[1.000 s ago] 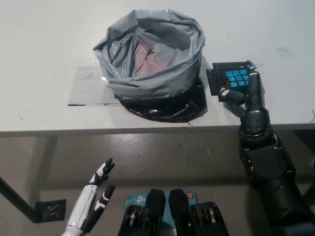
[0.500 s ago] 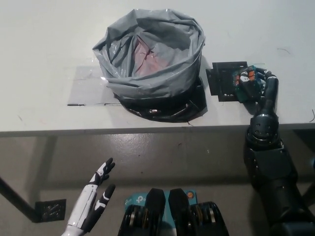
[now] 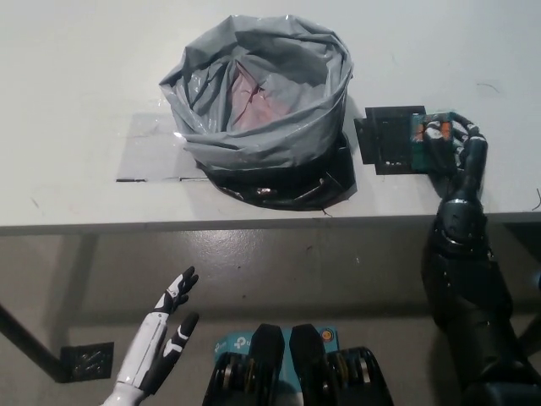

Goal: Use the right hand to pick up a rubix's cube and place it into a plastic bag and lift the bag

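- Carrying things here is the white surface; nothing on it shifted over the last second except the cube.
- Grey plastic bag sits where it was, mouth wide open, rim rolled down; inside only pinkish crumpled lining shows, no cube in it yet. Black base under it unchanged.
- Right hand, black, moved from over the black mat to the mat's right edge, fingers now wrapped round the cube, so the grasp looks made.
- White left hand rests low at lower left below the surface edge, fingers spread, holding nothing, same as before.
- Black mat right of the bag is now bare; a second ago the cube sat on it.
- Cube, teal and orange faces showing, is off the mat centre and in the right hand, near the bag but apart from it.
- Judgement: pick-up about done; the carry left over the bag rim and the drop remain, then the bag lift.
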Robot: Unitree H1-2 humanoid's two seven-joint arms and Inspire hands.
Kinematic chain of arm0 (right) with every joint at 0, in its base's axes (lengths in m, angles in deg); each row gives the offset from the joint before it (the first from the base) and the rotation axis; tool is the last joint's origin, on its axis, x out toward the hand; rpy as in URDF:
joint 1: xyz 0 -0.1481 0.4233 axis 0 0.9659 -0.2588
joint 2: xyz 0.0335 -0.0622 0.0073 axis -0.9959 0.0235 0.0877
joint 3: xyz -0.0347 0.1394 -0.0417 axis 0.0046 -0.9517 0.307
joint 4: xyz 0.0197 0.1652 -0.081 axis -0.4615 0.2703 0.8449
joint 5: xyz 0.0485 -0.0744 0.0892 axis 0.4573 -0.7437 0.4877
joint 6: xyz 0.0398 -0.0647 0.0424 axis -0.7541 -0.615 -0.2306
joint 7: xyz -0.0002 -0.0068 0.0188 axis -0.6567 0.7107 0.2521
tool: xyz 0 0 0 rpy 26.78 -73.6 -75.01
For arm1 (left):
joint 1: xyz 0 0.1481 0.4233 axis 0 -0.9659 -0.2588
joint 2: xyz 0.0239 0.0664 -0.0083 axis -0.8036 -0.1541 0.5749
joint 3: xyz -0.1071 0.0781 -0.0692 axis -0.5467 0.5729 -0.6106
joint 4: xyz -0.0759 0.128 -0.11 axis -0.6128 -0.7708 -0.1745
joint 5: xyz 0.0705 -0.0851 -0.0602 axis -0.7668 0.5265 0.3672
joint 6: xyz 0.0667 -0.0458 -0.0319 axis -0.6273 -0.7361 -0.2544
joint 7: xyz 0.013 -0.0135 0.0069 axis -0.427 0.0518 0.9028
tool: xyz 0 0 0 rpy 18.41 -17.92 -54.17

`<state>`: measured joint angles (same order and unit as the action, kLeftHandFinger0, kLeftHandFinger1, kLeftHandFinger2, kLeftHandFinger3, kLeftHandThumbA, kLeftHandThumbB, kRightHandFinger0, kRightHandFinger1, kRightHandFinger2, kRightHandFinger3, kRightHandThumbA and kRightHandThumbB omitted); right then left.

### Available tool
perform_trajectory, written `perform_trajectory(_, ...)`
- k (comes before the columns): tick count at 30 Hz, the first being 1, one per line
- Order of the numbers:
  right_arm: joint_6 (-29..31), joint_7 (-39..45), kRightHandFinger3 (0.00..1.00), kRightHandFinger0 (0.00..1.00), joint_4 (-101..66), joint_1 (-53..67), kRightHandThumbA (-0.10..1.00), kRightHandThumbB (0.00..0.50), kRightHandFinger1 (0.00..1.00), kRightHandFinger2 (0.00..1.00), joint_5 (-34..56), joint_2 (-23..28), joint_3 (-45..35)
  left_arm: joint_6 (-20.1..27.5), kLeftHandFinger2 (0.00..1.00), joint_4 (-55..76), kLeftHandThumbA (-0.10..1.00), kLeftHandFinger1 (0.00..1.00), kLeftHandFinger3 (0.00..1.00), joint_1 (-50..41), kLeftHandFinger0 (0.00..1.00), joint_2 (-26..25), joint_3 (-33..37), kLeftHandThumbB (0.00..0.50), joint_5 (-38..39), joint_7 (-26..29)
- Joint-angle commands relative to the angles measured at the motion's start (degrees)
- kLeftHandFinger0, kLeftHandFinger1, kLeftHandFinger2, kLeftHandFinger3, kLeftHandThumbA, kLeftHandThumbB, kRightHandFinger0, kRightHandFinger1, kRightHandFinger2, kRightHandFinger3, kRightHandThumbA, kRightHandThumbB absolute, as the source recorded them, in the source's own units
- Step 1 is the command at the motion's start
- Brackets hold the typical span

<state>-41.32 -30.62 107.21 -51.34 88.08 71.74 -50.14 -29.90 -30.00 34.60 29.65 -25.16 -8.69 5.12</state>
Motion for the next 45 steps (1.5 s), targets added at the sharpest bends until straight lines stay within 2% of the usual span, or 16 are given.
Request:
perform_trajectory(1, 3.14, 6.84, 0.89, 0.00, -10.62, -5.02, -0.10, 0.169, 0.30, 0.81, 12.87, -1.83, -3.73, 2.96, 1.00, 0.94, 1.00, 1.00, 1.00, 0.80, 1.00, -0.71, 0.03, 0.177, -0.10, 0.32)
perform_trajectory(4, -0.40, 7.86, 0.93, 0.00, -19.00, -5.79, -0.10, 0.146, 0.25, 0.76, 16.81, -3.12, -4.66, 2.99, 1.00, 0.95, 1.00, 1.00, 1.00, 0.77, 1.00, -0.74, 0.09, 0.175, -0.44, 0.40)
perform_trajectory(10, -8.09, 7.59, 1.00, 0.00, -32.26, -7.38, -0.10, 0.138, 0.12, 0.77, 21.48, -5.04, -3.87, 2.97, 1.00, 0.94, 1.00, 1.00, 1.00, 0.49, 1.00, -0.75, 0.15, 0.181, -1.18, 0.62)
perform_trajectory(12, -10.17, 7.17, 0.71, 0.00, -36.59, -8.13, -0.10, 0.125, 0.07, 0.72, 21.55, -5.83, -2.43, 2.84, 1.00, 0.97, 1.00, 1.00, 1.00, 0.23, 1.00, -0.66, 0.19, 0.182, -1.48, 0.73)
perform_trajectory(13, -10.25, 7.56, 0.71, 0.00, -37.56, -8.48, -0.10, 0.123, 0.08, 0.70, 20.83, -5.88, -1.41, 2.88, 1.00, 0.95, 1.00, 1.00, 1.00, 0.18, 1.00, -0.65, 0.19, 0.182, -1.53, 0.76)
perform_trajectory(16, -11.27, 7.94, 0.89, 0.00, -39.89, -9.52, -0.10, 0.120, 0.11, 0.69, 18.82, -6.04, 1.23, 2.73, 1.00, 1.00, 1.00, 1.00, 1.00, 0.11, 1.00, -0.67, 0.18, 0.179, -1.26, 0.53)
perform_trajectory(17, -11.40, 7.87, 0.90, 0.00, -40.01, -9.48, -0.10, 0.120, 0.11, 0.69, 18.92, -6.00, 1.31, 2.73, 1.00, 1.00, 1.00, 1.00, 1.00, 0.11, 1.00, -0.67, 0.18, 0.179, -1.26, 0.53)
perform_trajectory(18, -12.19, 8.68, 0.95, 0.00, -40.42, -10.39, -0.10, 0.120, 0.17, 0.76, 17.38, -6.01, 3.47, 2.57, 1.00, 1.20, 1.00, 1.00, 1.00, -0.11, 1.00, -0.68, 0.30, 0.179, -1.32, 0.40)
perform_trajectory(24, -11.08, 8.69, 0.93, 0.03, -34.56, -14.06, -0.10, 0.118, 0.24, 0.80, 7.96, -4.85, 12.69, 2.34, 1.00, 1.39, 1.00, 1.00, 1.00, -0.42, 1.00, -0.67, 0.51, 0.179, -0.93, 0.09)
perform_trajectory(26, -10.18, 7.17, 0.82, 0.00, -28.03, -16.88, -0.10, 0.121, 0.18, 0.60, -1.49, -4.29, 19.67, 2.56, 1.00, 1.52, 1.00, 1.00, 1.00, -0.58, 1.00, -0.75, 0.65, 0.180, -0.78, -0.04)
perform_trajectory(28, -9.78, 6.75, 0.75, 0.00, -26.13, -17.69, -0.10, 0.141, 0.11, 0.49, -2.27, -4.24, 21.21, 2.27, 1.00, 1.81, 1.00, 1.00, 1.00, -0.52, 1.00, -0.77, 0.70, 0.180, -0.78, -0.18)
perform_trajectory(32, -6.28, 6.37, 0.75, 0.00, -17.84, -20.72, -0.10, 0.153, 0.18, 0.61, -3.88, -5.09, 24.60, 2.26, 1.00, 2.11, 1.00, 1.00, 1.00, -0.22, 1.00, -0.89, 0.62, 0.172, -0.60, -0.28)
perform_trajectory(39, -3.95, 4.98, 0.71, 0.00, -8.63, -24.01, -0.10, 0.155, 0.18, 0.67, -5.66, -5.63, 27.25, 1.50, 1.00, 2.43, 1.00, 1.00, 1.00, -0.21, 1.00, -0.78, 0.61, 0.194, -0.47, -0.40)
perform_trajectory(42, -1.06, 4.70, 0.75, 0.00, -3.55, -25.44, -0.10, 0.151, 0.27, 0.77, -6.49, -5.66, 27.80, 1.34, 1.00, 2.50, 1.00, 1.00, 1.00, -0.14, 1.00, -0.67, 0.63, 0.195, -0.35, -0.47)
perform_trajectory(43, 0.43, 3.16, 0.77, 0.00, 1.20, -26.48, -0.10, 0.190, 0.28, 0.77, -8.92, -5.20, 29.39, 1.13, 1.00, 2.67, 1.00, 1.00, 1.00, -0.09, 1.00, -0.82, 0.63, 0.188, -0.36, -0.64)
perform_trajectory(45, 2.36, 2.25, 0.80, 0.00, 5.25, -27.36, -0.10, 0.199, 0.29, 0.79, -10.60, -4.75, 30.59, 1.06, 1.00, 2.78, 1.00, 1.00, 1.00, 0.06, 1.00, -0.86, 0.59, 0.187, -0.23, -0.78)
